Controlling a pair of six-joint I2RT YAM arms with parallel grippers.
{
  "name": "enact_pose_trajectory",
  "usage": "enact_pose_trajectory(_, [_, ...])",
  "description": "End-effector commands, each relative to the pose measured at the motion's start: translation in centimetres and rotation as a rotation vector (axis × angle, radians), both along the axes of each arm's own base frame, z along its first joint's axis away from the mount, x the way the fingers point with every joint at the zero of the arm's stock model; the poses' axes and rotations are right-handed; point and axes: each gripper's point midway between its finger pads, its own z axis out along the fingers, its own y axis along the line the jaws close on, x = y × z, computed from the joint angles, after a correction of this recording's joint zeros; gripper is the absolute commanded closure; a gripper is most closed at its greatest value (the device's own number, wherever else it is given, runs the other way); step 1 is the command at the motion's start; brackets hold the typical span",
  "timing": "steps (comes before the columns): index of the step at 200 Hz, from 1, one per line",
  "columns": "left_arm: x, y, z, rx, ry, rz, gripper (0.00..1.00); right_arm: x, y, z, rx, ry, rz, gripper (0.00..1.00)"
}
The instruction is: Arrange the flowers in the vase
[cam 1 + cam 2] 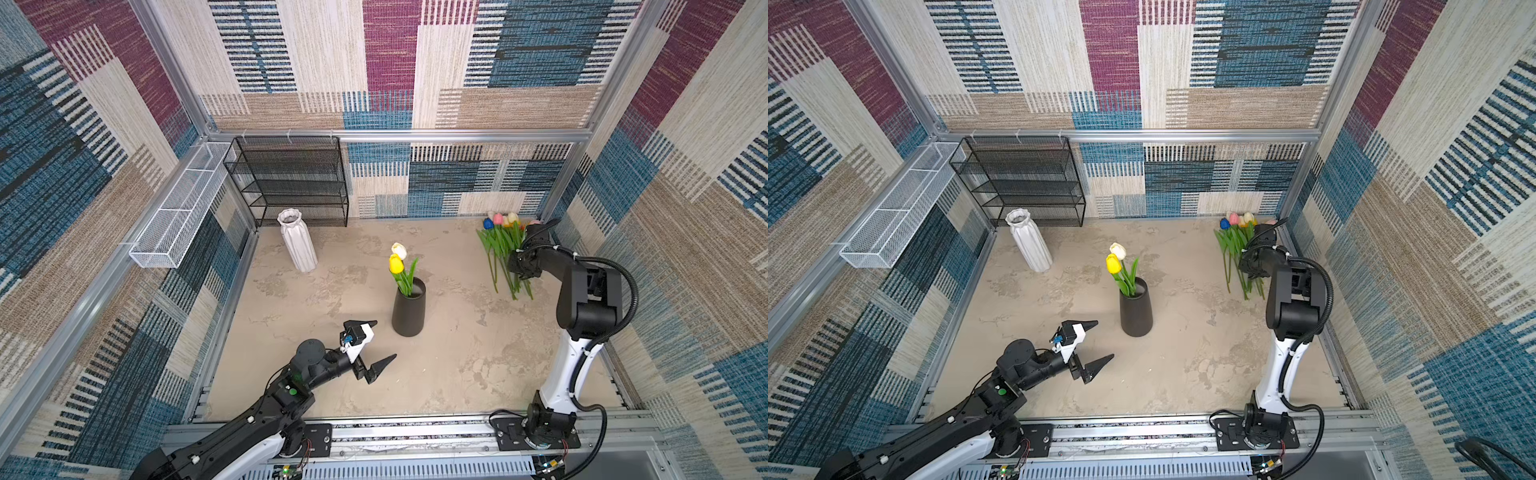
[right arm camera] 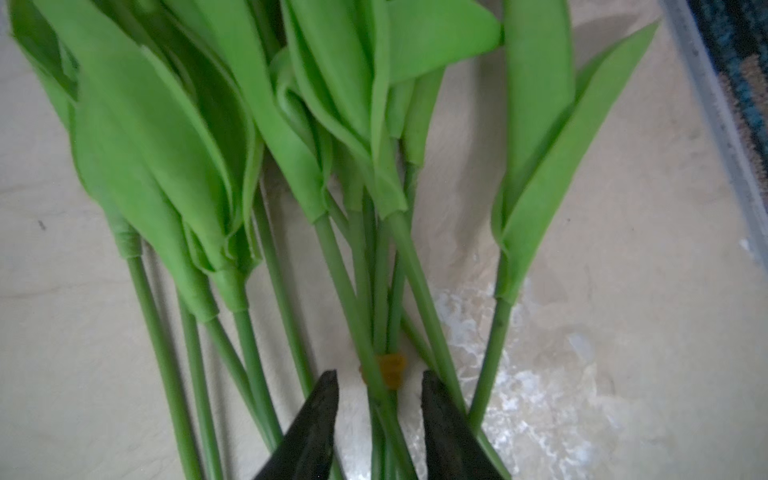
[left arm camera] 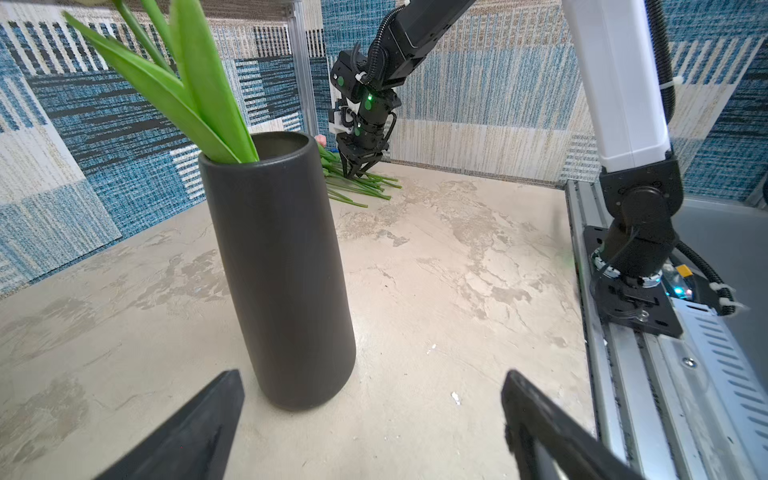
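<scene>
A black vase [image 1: 409,311] [image 1: 1136,311] [image 3: 282,270] stands mid-table and holds a yellow tulip [image 1: 396,264] and a white tulip [image 1: 400,250]. The other flowers [image 1: 500,241] [image 1: 1235,237] lie in a pile at the back right, heads toward the wall. My right gripper [image 2: 379,376] [image 3: 359,168] is down on their stems [image 2: 361,291]. Its jaws stand apart on either side of a few crossed stems, with gaps on both sides. My left gripper [image 1: 385,339] [image 1: 1105,338] [image 3: 372,376] hovers wide open and empty, just left of the vase base.
A white ribbed vase [image 1: 297,243] stands at the back left before a black wire shelf [image 1: 291,178]. A white mesh basket [image 1: 178,208] hangs on the left wall. The metal rail [image 1: 415,428] with both arm bases runs along the front edge.
</scene>
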Motion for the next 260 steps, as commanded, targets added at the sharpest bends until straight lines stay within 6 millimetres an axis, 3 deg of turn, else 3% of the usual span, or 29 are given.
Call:
enact_pose_trajectory(1, [0.2,-0.1,0.9,-0.006,-0.031,0.001,0.0,0.4,-0.6,-0.5,-0.017,-0.008,-0.022,0.62])
enact_pose_trajectory(39, [0.3,-0.1,1.1,-0.003,-0.039,0.007,0.0,0.6,-0.6,-1.4,-0.015,0.001,-0.025,0.74])
enact_pose_trajectory(74, [0.4,0.0,1.2,0.0,-0.044,0.014,0.0,0.6,-0.3,-0.4,-0.004,-0.026,-0.016,0.83])
enact_pose_trajectory(182, [1.1,0.8,2.3,-0.015,-0.092,0.082,0.0,-0.5,4.3,7.7,0.101,-0.201,0.085,0.94])
enact_pose_trajectory(260, [1.4,0.9,3.2,-0.03,-0.116,0.091,0.0,-2.1,11.7,15.1,0.227,-0.405,0.26,0.93])
